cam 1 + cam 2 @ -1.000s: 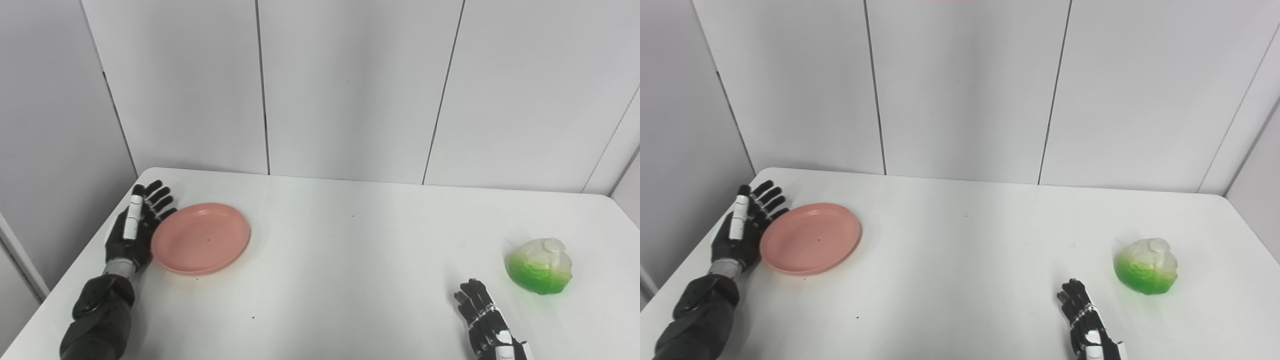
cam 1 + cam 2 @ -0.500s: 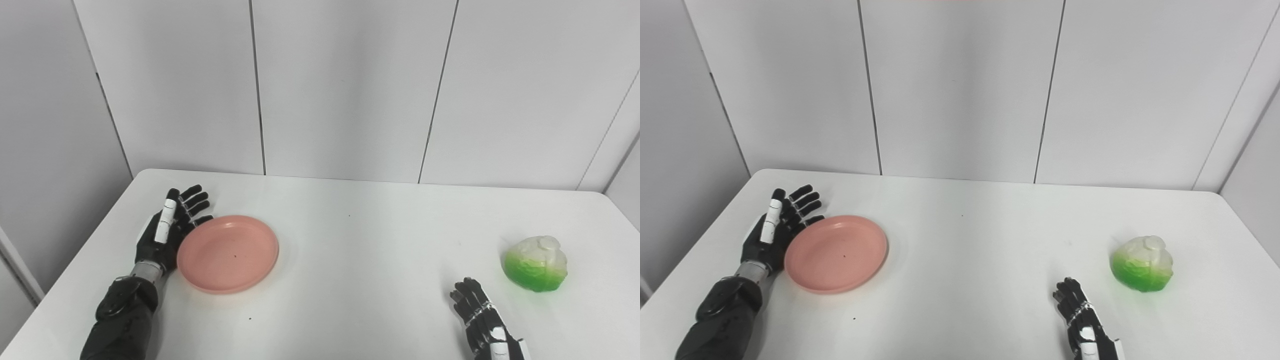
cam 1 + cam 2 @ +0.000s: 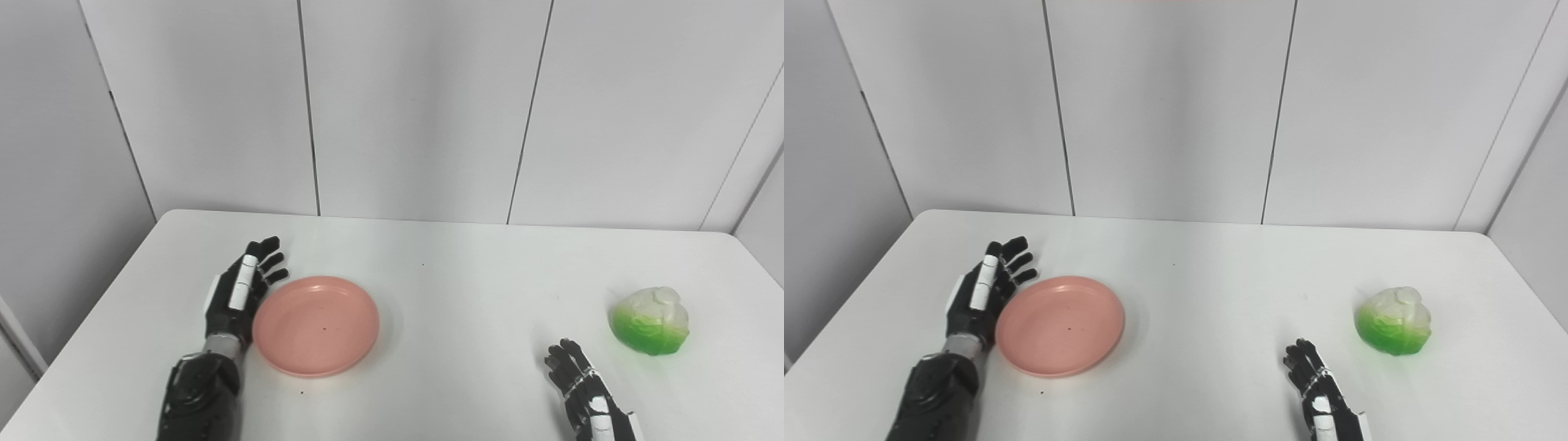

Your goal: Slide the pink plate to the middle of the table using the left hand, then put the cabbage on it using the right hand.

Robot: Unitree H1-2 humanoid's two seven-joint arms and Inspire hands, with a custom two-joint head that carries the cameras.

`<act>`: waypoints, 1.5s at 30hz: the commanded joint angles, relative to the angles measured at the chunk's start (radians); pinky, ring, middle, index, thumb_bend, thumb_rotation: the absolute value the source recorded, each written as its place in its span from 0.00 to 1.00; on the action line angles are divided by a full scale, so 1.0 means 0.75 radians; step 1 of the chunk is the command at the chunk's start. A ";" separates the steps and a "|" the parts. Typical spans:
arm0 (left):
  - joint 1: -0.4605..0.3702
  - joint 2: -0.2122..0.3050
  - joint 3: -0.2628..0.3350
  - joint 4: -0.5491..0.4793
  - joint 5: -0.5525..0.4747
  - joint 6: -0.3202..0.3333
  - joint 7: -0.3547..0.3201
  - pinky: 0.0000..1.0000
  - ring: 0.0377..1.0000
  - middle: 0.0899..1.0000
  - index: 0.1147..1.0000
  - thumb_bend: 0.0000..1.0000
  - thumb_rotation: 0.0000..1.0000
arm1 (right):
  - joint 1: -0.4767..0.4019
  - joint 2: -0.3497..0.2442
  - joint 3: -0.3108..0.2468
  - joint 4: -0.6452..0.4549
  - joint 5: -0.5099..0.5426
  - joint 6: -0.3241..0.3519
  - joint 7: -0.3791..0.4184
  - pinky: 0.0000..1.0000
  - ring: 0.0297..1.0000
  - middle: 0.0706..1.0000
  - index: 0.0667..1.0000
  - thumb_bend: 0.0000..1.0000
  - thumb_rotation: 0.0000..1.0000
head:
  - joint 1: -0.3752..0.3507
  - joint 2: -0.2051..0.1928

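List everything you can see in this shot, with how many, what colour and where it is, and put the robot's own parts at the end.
plate: one, pink, empty, left of the table's middle, nearer the front than the back
cabbage: one, green below and whitish on top, on the table's right side, apart from both hands
table: one, white, fills the lower part of both views
wall panels: grey-white, with dark vertical seams, behind the table
left hand: one, black with white parts, open, flat against the plate's left rim
right hand: one, black with white parts, open, at the front right, short of the cabbage
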 commanded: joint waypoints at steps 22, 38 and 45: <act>0.176 -0.323 -0.185 -0.371 0.198 0.128 0.245 0.99 0.94 0.97 0.67 0.80 0.86 | 0.085 0.071 0.137 -0.062 -0.067 0.084 -0.088 0.95 0.89 0.88 0.87 0.86 0.91 | -0.199 0.045; 0.156 -0.353 -0.192 -0.273 0.117 0.084 0.167 0.95 0.90 0.89 0.62 0.78 0.84 | 0.062 0.093 0.191 -0.042 -0.115 0.072 -0.167 0.95 0.90 0.88 0.87 0.88 0.90 | -0.304 0.039; 0.179 -0.332 -0.193 -0.249 0.103 0.062 0.125 0.96 0.91 0.92 0.63 0.75 0.87 | 0.053 0.066 0.200 -0.041 -0.203 0.017 -0.190 0.91 0.94 0.92 0.91 0.87 0.92 | -0.371 0.032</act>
